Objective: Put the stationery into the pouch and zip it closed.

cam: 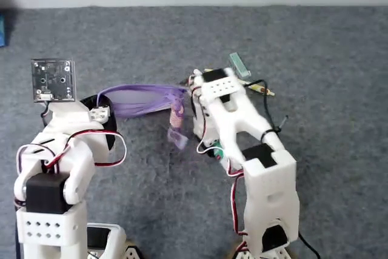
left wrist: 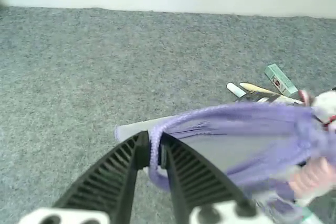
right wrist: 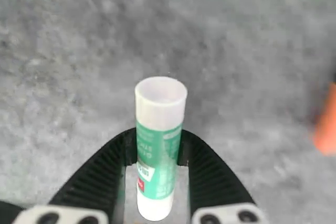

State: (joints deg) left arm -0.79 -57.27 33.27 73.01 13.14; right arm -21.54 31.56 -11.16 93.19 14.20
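Your left tool (left wrist: pixel 152 144) is clamped on one end of the pouch (cam: pixel 142 99), which stretches toward your right arm. Your right tool (right wrist: pixel 157 141) is closed around a glue stick (right wrist: pixel 160 103), just beside the pouch's other end. Pens (cam: pixel 262 90) and a green item (cam: pixel 239 65) lie on the bench (cam: pixel 315 40) beyond it, so loading looks unfinished and zipping not yet begun. You have open bench on every side, and the far edge is well away.

surface: grey carpet (cam: pixel 315 47) | lying on it: small green box (cam: pixel 239 65), pens (cam: pixel 262 90)
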